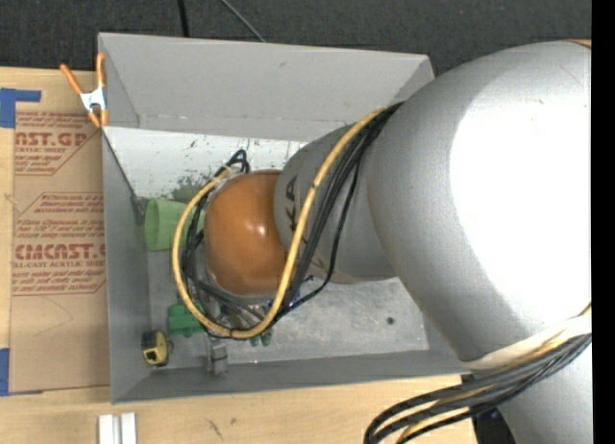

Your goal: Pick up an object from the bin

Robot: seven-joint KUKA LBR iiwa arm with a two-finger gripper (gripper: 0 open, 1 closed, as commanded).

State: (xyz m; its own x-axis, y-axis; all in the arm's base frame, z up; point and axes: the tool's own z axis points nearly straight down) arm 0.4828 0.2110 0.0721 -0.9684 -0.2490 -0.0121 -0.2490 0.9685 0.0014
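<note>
The arm (480, 202) reaches into the bin (125, 269) from the right. Its orange cover (245, 231) and cables (183, 240) hide most of the gripper (229, 322), so I cannot tell if it is released or clenched. The gripper is low over the left part of the bin floor, just beside a dark green thing (179, 319). A light green cylinder (159, 224) lies near the left wall, and a small yellow-black thing (154, 348) sits in the lower left corner.

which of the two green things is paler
The cylinder higher in view: pale green, while the lower thing below it is dark green.
</note>
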